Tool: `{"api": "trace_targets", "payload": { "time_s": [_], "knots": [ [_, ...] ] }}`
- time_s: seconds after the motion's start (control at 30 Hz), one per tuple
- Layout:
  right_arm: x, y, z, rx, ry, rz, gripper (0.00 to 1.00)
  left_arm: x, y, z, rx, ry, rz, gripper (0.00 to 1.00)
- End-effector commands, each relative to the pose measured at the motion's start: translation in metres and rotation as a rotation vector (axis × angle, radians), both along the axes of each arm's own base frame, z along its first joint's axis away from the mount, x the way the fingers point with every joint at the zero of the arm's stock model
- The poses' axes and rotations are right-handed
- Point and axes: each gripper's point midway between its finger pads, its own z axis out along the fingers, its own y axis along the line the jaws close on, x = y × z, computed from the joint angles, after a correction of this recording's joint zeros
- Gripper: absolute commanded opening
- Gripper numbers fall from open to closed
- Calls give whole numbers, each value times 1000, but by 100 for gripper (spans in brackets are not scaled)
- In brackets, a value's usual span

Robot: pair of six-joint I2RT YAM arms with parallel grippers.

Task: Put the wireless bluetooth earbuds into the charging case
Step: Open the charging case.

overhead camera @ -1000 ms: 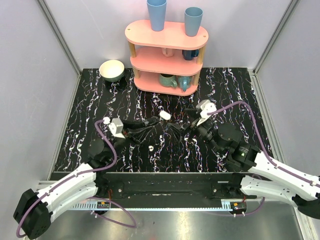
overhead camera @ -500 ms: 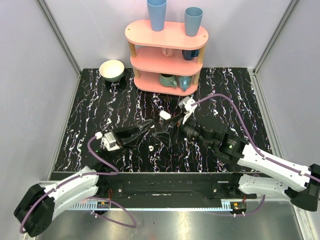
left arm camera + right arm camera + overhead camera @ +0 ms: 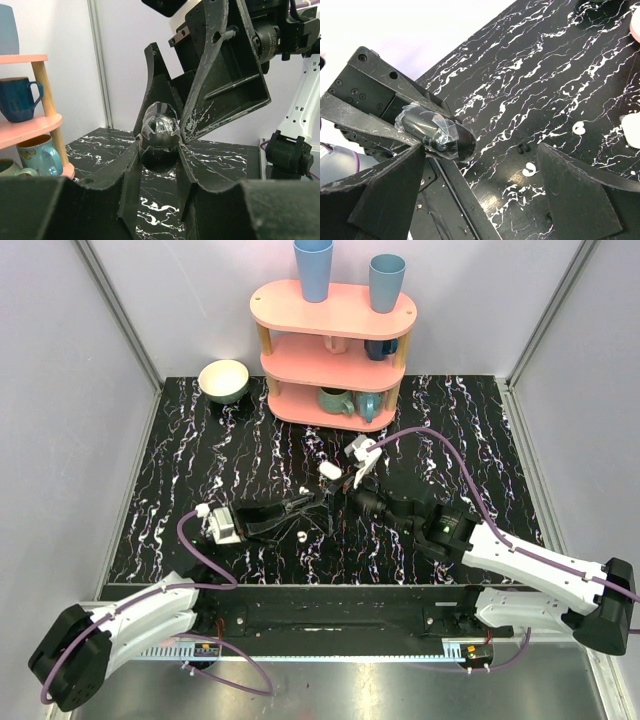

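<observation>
1. Earbuds (image 3: 303, 490) lie loose on the black, white-veined worktop (image 3: 200, 460), both outside the charging case (image 3: 330, 470). The second earbud (image 3: 301, 535) sits nearer the arm bases, well apart from the first.
2. Seen from above, the two hands meet near the middle of the worktop. From that spot the case rests at 12 o'clock, the first bud at 10 o'clock and the second at 7 o'clock. Whether the case lid is up cannot be told.
3. The left hand (image 3: 160, 150) is pinching a black glossy oval object (image 3: 160, 131) wrapped in clear film, with a finger pressed against each side of it.
4. The right hand (image 3: 481, 155) is spread wide and holds nothing. Its two fingers straddle the tip of the left hand.
5. A pink three-tier shelf (image 3: 335, 310) stands at 12 o'clock on the far side of the worktop and carries blue cups and mugs. A pale bowl (image 3: 223, 380) sits at 11 o'clock.
6. A light-blue mug (image 3: 37, 155) on the shelf bears a small printed mark, too small to read.
</observation>
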Motion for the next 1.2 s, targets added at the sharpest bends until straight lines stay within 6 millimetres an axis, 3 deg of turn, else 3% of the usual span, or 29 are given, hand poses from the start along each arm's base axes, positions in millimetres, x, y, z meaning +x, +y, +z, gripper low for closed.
{"api": "trace_targets", "payload": {
  "time_s": [0.0,0.33,1.0,1.17],
  "knots": [
    [12,0,30,50,-63,-58,99,-38,10,42,-127,-181,-101,0],
    [17,-5,38,68,-85,-96,100,-49,10,37,-106,-207,-141,0],
    [22,-9,45,78,-108,-127,100,-45,7,24,-69,-187,-136,0],
    [23,-6,38,57,-107,-121,100,-44,8,24,-75,-180,-127,0]
  ]
}}
